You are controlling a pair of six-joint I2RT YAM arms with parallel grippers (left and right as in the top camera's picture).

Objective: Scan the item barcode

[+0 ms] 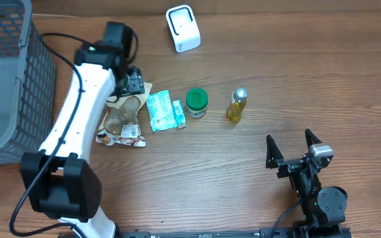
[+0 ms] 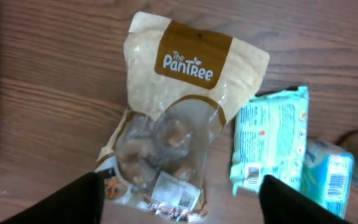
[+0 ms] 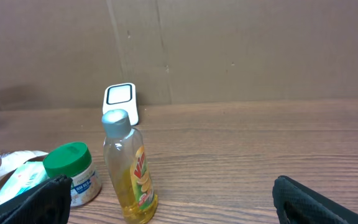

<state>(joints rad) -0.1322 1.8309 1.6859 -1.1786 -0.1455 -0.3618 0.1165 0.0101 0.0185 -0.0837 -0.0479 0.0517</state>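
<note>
A tan-and-brown snack pouch (image 2: 179,106) lies flat on the table (image 1: 256,192), its white printed label (image 2: 178,194) at the clear lower end. My left gripper (image 2: 179,202) hovers directly above it, open, with both dark fingers (image 2: 64,200) spread wide and nothing between them. In the overhead view the left gripper (image 1: 133,82) sits over the top end of the pouch (image 1: 123,119). The white barcode scanner (image 1: 182,28) stands at the back. My right gripper (image 1: 291,149) rests open near the front right, holding nothing.
Right of the pouch lie a teal packet (image 1: 157,110) and a small teal box (image 1: 178,114), then a green-lidded jar (image 1: 196,103) and a yellow bottle (image 1: 237,106). A grey basket (image 1: 5,79) fills the left edge.
</note>
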